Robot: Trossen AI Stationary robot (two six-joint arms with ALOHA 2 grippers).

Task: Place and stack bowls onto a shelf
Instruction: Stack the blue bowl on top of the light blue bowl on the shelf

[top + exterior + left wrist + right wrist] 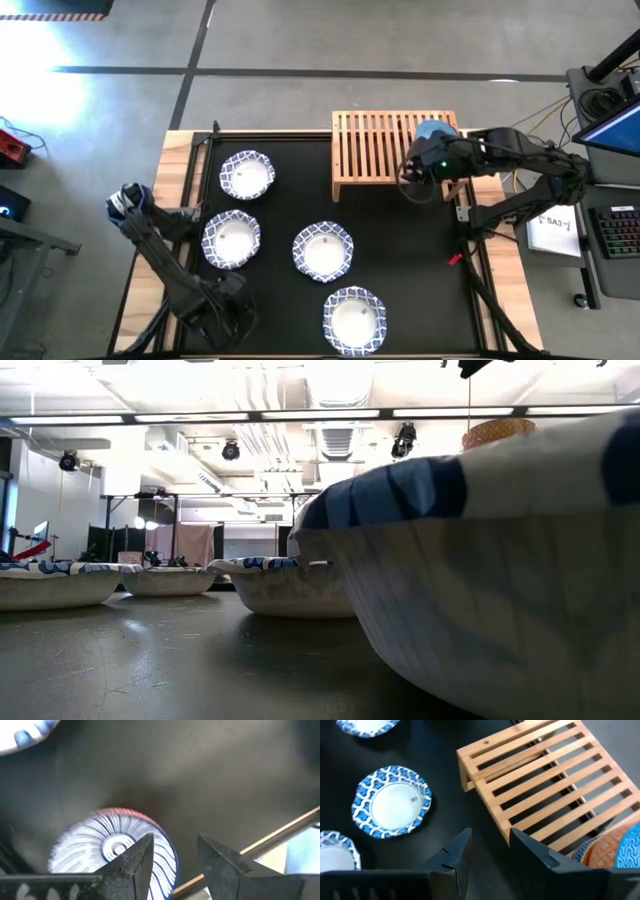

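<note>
Four larger white bowls with blue-patterned rims rest on the black mat [247,175], [231,241], [323,251], [354,320]. The light-wood slatted shelf [385,145] stands at the mat's far side. Small bowls, orange-red and light blue among them [612,847], rest at the shelf's right end; the light blue one [432,130] shows beside my right arm. My right gripper [415,185] [487,847] is open and empty, just before the shelf's near right corner. My left gripper [228,318] [175,852] is open at the near left, over a small bowl with fine radial lines and a red edge [100,845].
The near white bowl [500,560] fills the low view's right side, with other bowls [285,585] behind it. A wooden table edge [280,835] runs close to my left gripper. Bare mat lies between the bowls and the shelf. A desk with a keyboard [618,235] stands right of the table.
</note>
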